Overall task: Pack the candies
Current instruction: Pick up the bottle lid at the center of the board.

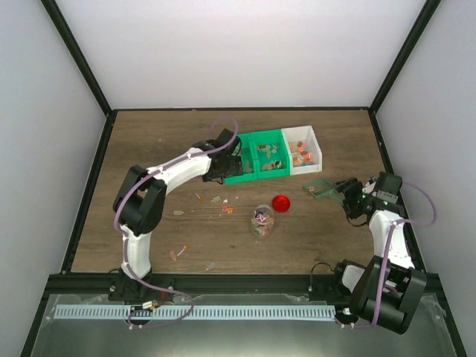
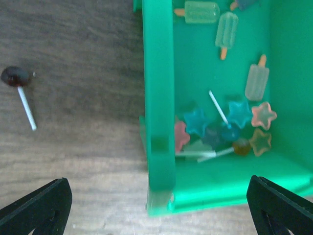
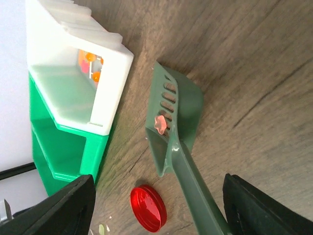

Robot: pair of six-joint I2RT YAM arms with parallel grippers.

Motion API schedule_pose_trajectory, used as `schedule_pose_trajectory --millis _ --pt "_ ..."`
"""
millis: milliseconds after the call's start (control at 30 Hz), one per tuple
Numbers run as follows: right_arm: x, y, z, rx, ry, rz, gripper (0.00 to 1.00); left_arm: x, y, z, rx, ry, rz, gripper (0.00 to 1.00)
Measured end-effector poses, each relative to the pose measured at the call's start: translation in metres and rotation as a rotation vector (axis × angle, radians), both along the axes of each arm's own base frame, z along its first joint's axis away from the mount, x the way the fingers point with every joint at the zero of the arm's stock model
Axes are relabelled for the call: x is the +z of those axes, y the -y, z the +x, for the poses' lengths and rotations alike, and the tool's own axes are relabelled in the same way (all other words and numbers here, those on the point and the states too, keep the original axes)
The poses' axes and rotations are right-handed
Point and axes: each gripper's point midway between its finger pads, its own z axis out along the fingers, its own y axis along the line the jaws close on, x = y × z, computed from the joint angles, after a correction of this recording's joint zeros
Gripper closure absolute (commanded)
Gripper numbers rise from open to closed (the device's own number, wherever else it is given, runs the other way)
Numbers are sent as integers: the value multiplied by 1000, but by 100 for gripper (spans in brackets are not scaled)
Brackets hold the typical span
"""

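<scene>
The tabletop is brown wood with darker streaked grain. The green bin is bright emerald, and the white bin beside it is plain white. The candies in the green bin run pale: mint and light-green ice-lolly shapes on orange sticks, teal stars, pink and peach stars. Those in the white bin glow orange. A lollipop on the wood is dark brown on a white stick. The scoop is a duller, darker green, slotted, with one pink star in it. The lid is glossy red. The left claw and right claw have black fingers. The arms are white with black joints and purple cables.
</scene>
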Motion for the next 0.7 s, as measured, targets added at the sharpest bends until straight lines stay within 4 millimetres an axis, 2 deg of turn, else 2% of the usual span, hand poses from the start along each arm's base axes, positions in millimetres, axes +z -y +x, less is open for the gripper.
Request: schedule_pose_trajectory --millis 200,300,433,633,700 --pt "-9 -2 -10 27 -62 -11 69 -12 -12 26 53 -8 22 1" --pt "-12 -6 -12 43 -77 -2 83 -14 -24 39 86 -8 32 2" --pt "-10 -14 -12 77 -76 1 84 -12 -39 65 115 3 50 3" --pt "-2 -32 -13 150 -51 -10 78 -20 -49 110 132 19 73 3" --pt "2 -36 -14 169 -32 -10 69 -25 -49 123 131 23 80 3"
